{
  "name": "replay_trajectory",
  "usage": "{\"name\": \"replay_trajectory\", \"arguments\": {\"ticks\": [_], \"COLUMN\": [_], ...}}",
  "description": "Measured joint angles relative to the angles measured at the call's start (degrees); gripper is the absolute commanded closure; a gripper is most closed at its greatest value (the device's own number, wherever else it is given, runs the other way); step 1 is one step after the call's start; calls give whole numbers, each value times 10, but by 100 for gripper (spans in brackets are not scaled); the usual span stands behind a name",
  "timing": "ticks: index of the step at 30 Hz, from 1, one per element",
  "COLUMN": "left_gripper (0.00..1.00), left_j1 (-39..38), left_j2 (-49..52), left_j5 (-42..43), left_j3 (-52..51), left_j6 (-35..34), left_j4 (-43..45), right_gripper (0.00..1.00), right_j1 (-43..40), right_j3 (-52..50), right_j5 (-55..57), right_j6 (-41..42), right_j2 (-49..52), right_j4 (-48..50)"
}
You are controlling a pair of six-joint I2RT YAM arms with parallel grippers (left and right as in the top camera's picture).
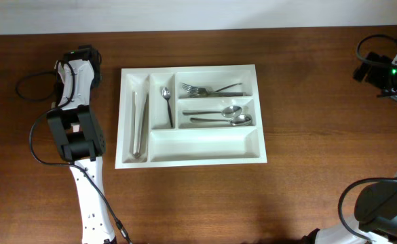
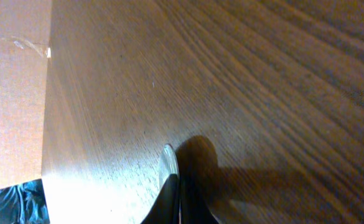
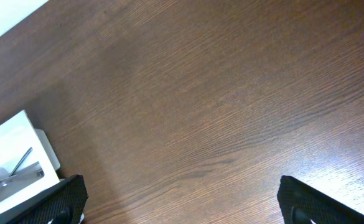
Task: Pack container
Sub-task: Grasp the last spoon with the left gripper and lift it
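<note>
The container [image 1: 136, 157], a white five-compartment tray, lies at the table's centre. Long metal pieces [image 1: 140, 122] lie in its far-left narrow slot and one spoon [image 1: 167, 103] in the slot beside it. Forks [image 1: 212, 89] fill the top wide compartment and spoons [image 1: 222, 115] the middle one; the bottom one holds nothing. My left gripper [image 2: 180, 202] is shut on a pale knife, low over bare wood left of the tray. My right gripper [image 3: 182, 205] stands wide open over bare wood, its fingers [image 3: 57, 199] empty, with the tray's corner [image 3: 7, 146] at the left.
The left arm [image 1: 76, 129] stretches along the table's left side, with a black cable [image 1: 32, 85] looping beside it. The right arm's wrist [image 1: 390, 73] sits at the far right edge. Brown cardboard [image 2: 14, 93] shows past the table's edge in the left wrist view.
</note>
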Motion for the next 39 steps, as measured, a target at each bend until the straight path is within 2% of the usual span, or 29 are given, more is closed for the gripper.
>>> {"name": "replay_trajectory", "arguments": {"ticks": [16, 22, 26, 28, 31, 35, 39], "left_gripper": [98, 98, 98, 98, 98, 98, 98], "left_j1": [-1, -22, -76, -139, -213, -318, -377], "left_j2": [-6, -115, -257, -343, -398, -414, -357], "left_j5": [-11, -19, -29, -36, -40, -40, -36], "left_j3": [-1, -10, -9, -2, 8, 11, 9], "left_j6": [0, 19, 38, 46, 51, 43, 15], "left_j4": [-71, -79, -73, -64, -62, -66, -58], "right_gripper": [1, 1, 1, 1, 1, 1, 1], "right_j1": [0, 0, 0, 0, 0, 0, 0], "right_j3": [0, 0, 0, 0, 0, 0, 0], "right_j5": [0, 0, 0, 0, 0, 0, 0], "right_j6": [0, 0, 0, 0, 0, 0, 0], "right_j2": [0, 0, 0, 0, 0, 0, 0], "right_j4": [0, 0, 0, 0, 0, 0, 0]}}
